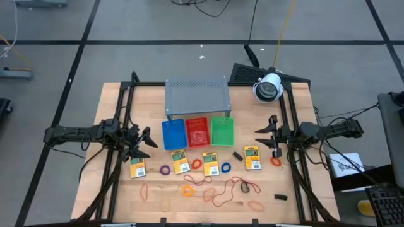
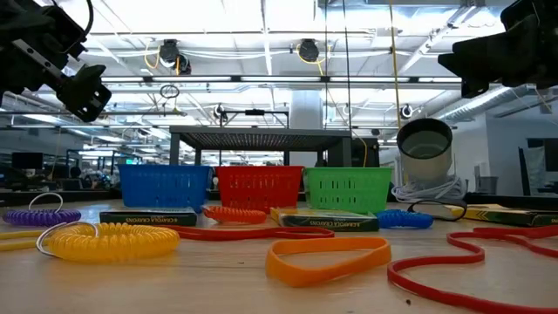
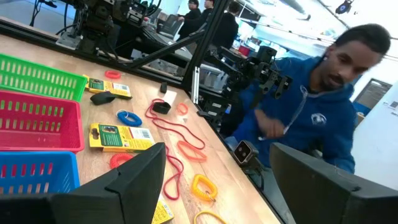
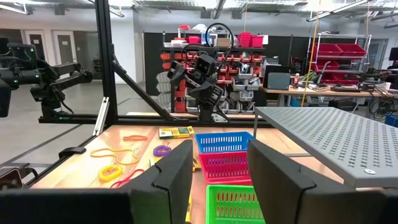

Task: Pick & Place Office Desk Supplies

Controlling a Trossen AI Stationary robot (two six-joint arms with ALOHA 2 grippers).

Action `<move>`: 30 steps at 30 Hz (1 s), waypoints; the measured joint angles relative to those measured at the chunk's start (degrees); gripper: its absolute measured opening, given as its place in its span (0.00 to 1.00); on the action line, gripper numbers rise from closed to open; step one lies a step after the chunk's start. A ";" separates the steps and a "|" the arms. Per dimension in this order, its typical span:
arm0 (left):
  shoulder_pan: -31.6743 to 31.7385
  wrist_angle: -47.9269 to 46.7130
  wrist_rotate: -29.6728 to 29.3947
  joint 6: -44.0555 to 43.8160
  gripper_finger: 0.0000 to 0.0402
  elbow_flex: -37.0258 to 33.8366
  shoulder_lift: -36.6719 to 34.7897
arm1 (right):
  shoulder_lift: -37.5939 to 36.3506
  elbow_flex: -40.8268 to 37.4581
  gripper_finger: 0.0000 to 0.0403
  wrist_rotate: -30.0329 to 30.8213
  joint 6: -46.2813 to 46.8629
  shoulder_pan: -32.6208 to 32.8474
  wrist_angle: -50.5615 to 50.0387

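The office desk supplies lie loose on the near half of the wooden table. They are yellow-and-green packets [image 1: 180, 161] [image 1: 252, 157], small rings in purple [image 1: 165, 170] and blue [image 1: 225, 168], orange and red rubber bands [image 1: 233, 186] [image 2: 327, 259], and tiny black pieces [image 1: 280, 197]. My left gripper [image 1: 144, 140] [image 3: 230, 186] hangs open above the table's left side, near the blue tray. My right gripper [image 1: 265, 135] [image 4: 221, 180] hangs open above the right side, beside the green tray. Nothing is between either pair of fingers.
Blue [image 1: 173, 133], red [image 1: 197, 131] and green [image 1: 221, 130] trays stand in a row mid-table, before a grey perforated shelf [image 1: 196, 94]. A white camera [image 1: 268, 87] sits at the far right corner. A person in a blue hoodie [image 3: 311, 106] is beyond the table's near edge.
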 joint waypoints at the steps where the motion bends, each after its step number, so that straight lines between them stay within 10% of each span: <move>1: 0.01 0.00 -0.01 0.00 0.73 0.00 0.01 | -0.02 0.00 0.35 0.00 0.00 0.02 0.01; 30: -0.01 3.69 -6.80 4.66 0.73 -0.02 -0.01 | 0.00 0.00 0.35 0.00 0.01 0.02 -0.01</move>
